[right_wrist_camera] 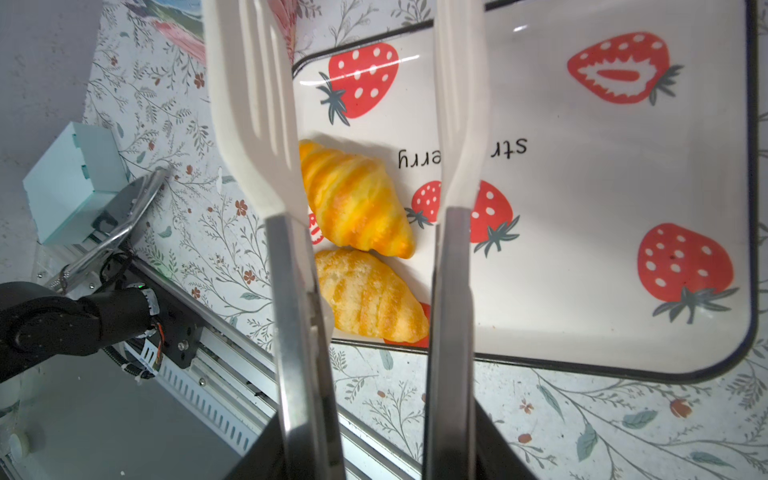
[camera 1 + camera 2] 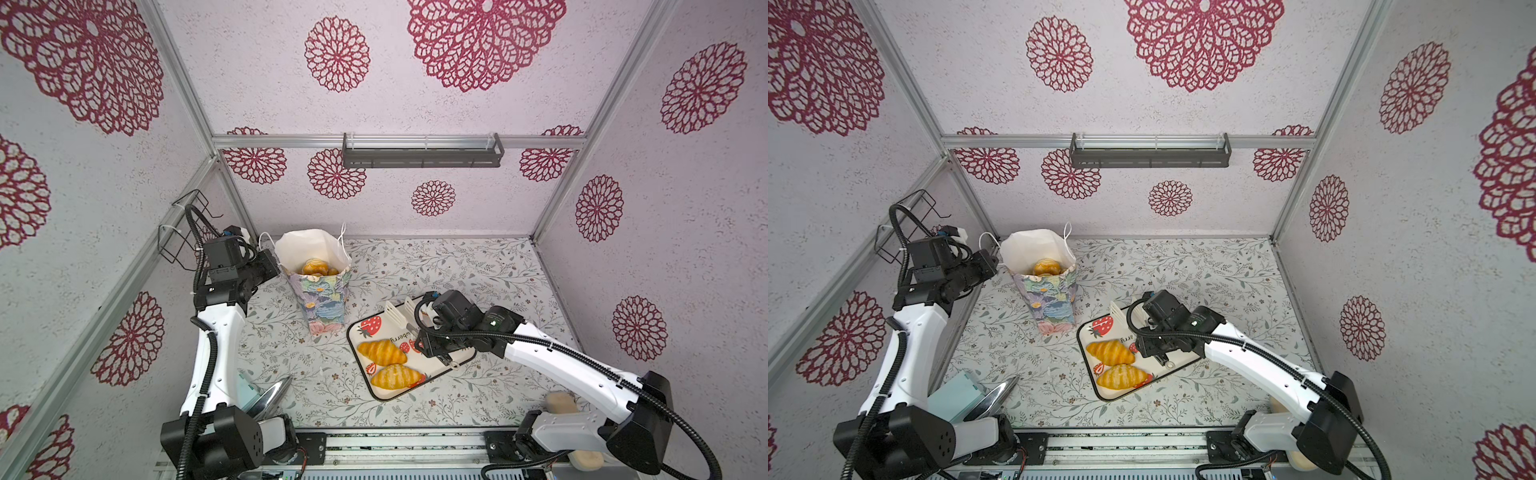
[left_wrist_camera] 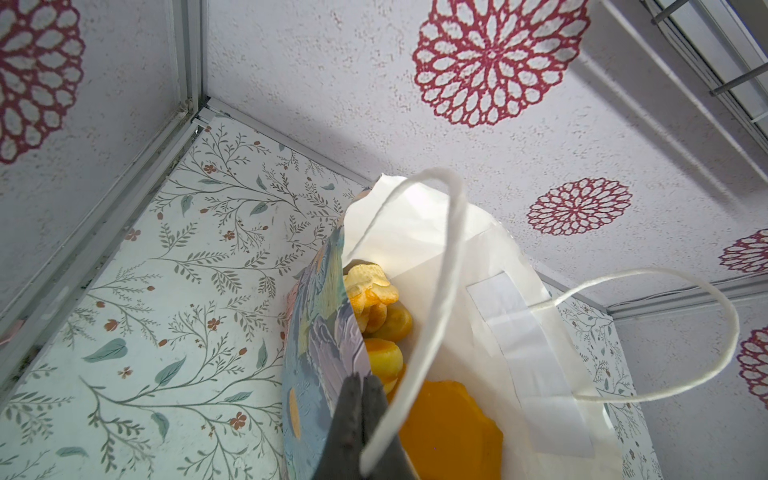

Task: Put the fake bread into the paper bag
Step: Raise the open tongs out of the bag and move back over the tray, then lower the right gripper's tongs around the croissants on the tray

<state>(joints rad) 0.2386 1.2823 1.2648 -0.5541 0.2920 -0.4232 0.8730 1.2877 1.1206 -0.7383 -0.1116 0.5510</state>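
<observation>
**A:** Top views first. Where's the bread?

**B:** Some fake bread (image 2: 315, 266) (image 2: 1045, 267) already sits inside the paper bag (image 2: 326, 303) (image 2: 1052, 307). The bag stands upright on the floral desk (image 2: 457, 270), toward its far left. Two more pieces lie outside it on the strawberry tray (image 2: 388, 328) (image 2: 1121, 330), near the bag's right side. They are the far croissant (image 2: 382, 352) (image 2: 1111, 352) and the near croissant (image 2: 397, 376) (image 2: 1121, 376), side by side.

**A:** And the arms?

**B:** The left pincer (image 2: 274, 262) (image 2: 994, 262) is at the bag's left rim. The right pincer (image 2: 430, 347) (image 2: 1158, 345) hangs over the tray, carrying white-tipped tongs (image 2: 395, 313) (image 2: 1117, 309). The tips of the tongs are over the tray's far corner.

**A:** Left wrist view?

**B:** The left pincer (image 3: 359, 399) is pressed together, pinching the paper bag (image 3: 316, 332) by its printed wall at the rim. The mouth gapes. Golden fake bread (image 3: 370, 291) lies against the white inside, and a cord handle (image 3: 449, 270) loops across the opening.

**A:** Right wrist view?

**B:** The right pincer (image 1: 376, 453) is clamped on the metal arms of the tongs (image 1: 253, 104). Their slotted white blades stand apart above the strawberry tray (image 1: 582, 208). Seen between the two arms, the far croissant (image 1: 353, 203) and the near croissant (image 1: 370, 297) lie just beside each other. The near one is against the tray's rim.
</observation>
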